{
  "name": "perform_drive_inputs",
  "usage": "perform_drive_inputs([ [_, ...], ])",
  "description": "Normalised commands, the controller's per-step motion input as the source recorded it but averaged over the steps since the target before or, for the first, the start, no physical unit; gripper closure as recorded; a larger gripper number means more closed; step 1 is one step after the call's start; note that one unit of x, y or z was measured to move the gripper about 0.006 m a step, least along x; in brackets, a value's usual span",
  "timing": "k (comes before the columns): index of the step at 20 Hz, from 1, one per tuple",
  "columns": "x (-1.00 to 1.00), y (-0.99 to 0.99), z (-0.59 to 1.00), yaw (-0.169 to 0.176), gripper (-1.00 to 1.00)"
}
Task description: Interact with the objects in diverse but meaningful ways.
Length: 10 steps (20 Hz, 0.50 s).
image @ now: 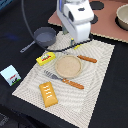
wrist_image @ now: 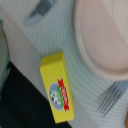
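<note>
Judged from how things lie, the task looks barely begun or between steps: every toy sits loose on the counter [image: 15, 37] and nothing is held. The arm hangs high over the far edge of the woven mat [image: 102, 70], and its gripper [image: 75, 41] is mostly hidden behind the white wrist housing, but the fingers are apart. The yellow red-labelled box [image: 45, 58] lies flat just beside the round tan plate [image: 68, 66], on the exterior view's left of it, and the wrist view looks down on that same box [wrist_image: 57, 87] next to the plate rim [wrist_image: 100, 45], which suggests it may be the next thing approached. The grey long-handled saucepan [image: 44, 36] stands at the mat's far corner, apparently empty. The orange-brown scored bread block [image: 48, 94] lies at the near edge, and the small white carton [image: 10, 74] sits off the mat, well apart. The plate holds nothing, and the fork [image: 64, 80] lies beside it. The cheese wedge is not clearly visible.
</note>
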Motion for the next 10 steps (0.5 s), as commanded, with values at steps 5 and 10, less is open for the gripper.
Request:
perform_drive_inputs([
  [5, -0.67, -0.59, -0.06, 0.0, -1.0],
  [10, -0.44, -0.39, -0.11, 0.0, -1.0],
])
